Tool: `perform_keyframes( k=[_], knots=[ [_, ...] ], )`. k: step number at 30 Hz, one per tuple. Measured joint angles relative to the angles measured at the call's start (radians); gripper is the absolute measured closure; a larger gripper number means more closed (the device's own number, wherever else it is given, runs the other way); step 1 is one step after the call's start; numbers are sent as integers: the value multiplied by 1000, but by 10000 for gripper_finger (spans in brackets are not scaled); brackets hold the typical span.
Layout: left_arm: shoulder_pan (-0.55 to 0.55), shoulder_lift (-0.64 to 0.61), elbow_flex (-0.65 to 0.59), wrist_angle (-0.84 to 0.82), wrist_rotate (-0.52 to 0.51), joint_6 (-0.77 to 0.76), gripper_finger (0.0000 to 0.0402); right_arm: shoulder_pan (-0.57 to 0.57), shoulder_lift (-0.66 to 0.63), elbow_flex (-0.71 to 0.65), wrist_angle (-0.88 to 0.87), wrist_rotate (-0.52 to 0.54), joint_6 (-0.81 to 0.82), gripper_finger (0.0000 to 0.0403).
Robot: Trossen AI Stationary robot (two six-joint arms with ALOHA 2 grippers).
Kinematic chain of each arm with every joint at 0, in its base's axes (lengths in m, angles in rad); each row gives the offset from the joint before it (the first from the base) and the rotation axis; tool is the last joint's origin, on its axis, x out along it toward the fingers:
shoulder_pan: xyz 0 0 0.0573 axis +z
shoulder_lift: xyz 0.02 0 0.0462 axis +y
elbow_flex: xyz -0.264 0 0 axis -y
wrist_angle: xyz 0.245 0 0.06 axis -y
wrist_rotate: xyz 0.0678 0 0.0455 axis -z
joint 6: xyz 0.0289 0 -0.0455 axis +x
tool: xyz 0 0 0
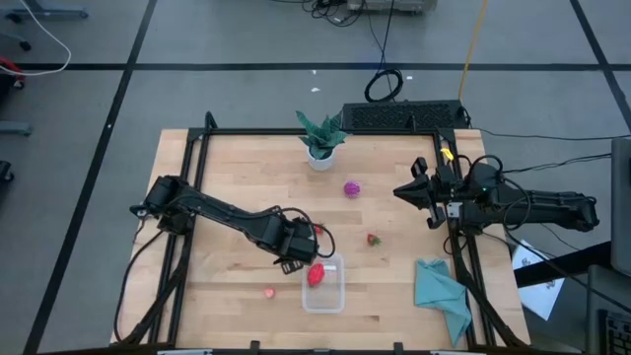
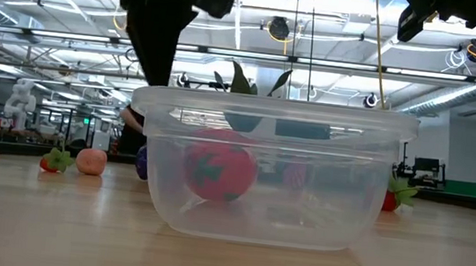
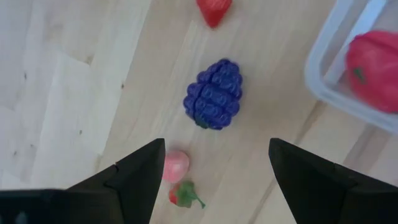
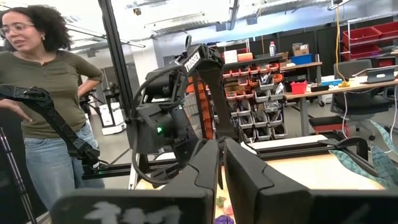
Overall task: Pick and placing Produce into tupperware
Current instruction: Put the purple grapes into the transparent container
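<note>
A: Where did the tupperware (image 1: 323, 286) sit?

B: On the wooden table (image 1: 237, 177), toward its front edge, with a red toy fruit (image 1: 315, 274) inside against the wall nearest the left arm. From table height the same red piece (image 2: 219, 171) showed through the clear wall (image 2: 267, 189).

A: And the left gripper (image 1: 304, 243)?

B: Just beside the tupperware's back corner, fingers (image 3: 134, 180) spread wide and holding nothing. Between them, on the wood, lay a dark purple berry (image 3: 213, 94), close to the tupperware rim (image 3: 323, 68).

A: The right gripper (image 1: 409, 191)?

B: Well away from the tupperware at the table's right edge, fingers (image 4: 205, 168) pressed together, empty.

A: Other produce?

B: A magenta berry (image 1: 351, 188) sat behind the tupperware, a small red strawberry (image 1: 373, 239) off its right side, a pinkish piece (image 1: 269, 292) off its left. A teal cloth (image 1: 439, 291) lay further right
</note>
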Motion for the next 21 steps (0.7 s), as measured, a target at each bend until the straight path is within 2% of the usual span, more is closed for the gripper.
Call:
perform_keyframes(
  k=[10, 21],
  knots=[
    [19, 0, -108, 123, 49, 25, 108, 0, 0, 0, -4, 0, 0, 385],
    [66, 0, -137, 208, 103, 135, 108, 0, 0, 0, -4, 0, 0, 385]
  ],
)
